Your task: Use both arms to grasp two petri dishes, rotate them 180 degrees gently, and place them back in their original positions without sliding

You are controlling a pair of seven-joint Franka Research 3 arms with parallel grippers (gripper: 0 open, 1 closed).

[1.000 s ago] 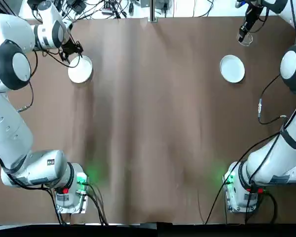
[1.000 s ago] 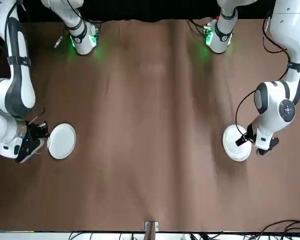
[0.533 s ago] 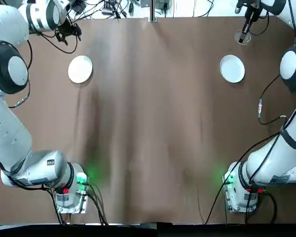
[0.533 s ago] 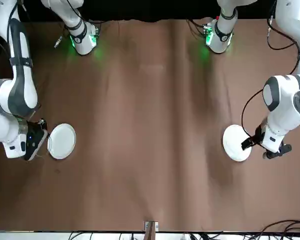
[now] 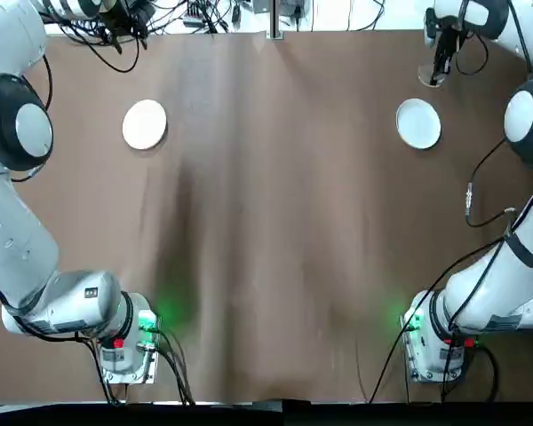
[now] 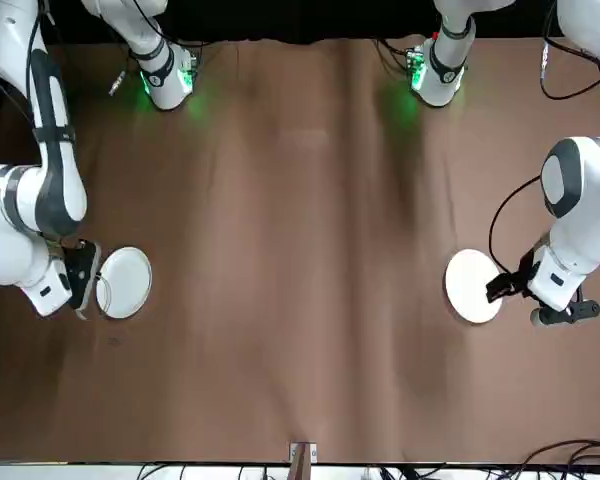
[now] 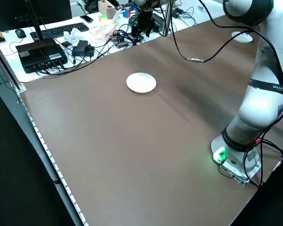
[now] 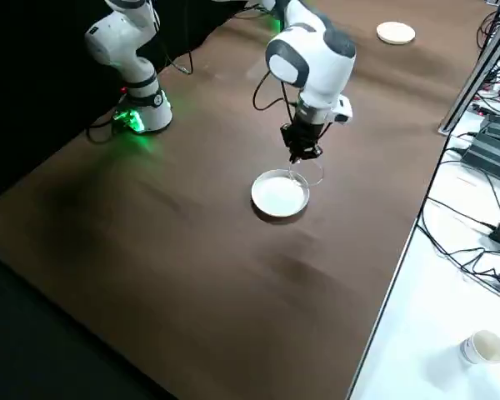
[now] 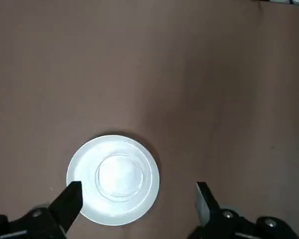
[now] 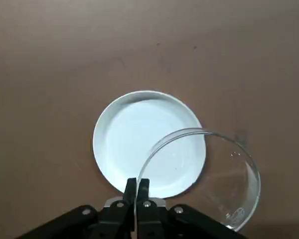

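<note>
Two hands: the right hand, at one o'clock, pinches a petri dish; best lower it level over its white disc. The left hand, at eleven, gapes apart.

We see a clear dish, rim pinched in the right gripper. Another dish seemingly lies on a white disc.

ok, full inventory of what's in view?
shallow round clear petri dish: 1, colourless, past the right disc's far side; maybe another on the left disc, unsure
flat round opaque discs: 2, white, far left and far right on the covering
table covering: 1, brown
bench: white, beyond, with black monitor, black keyboard, white cup, black cables
arms: 2, white/grey, both sides
left end effector: black, open, past left disc
right end effector: black, shut on the dish
</note>
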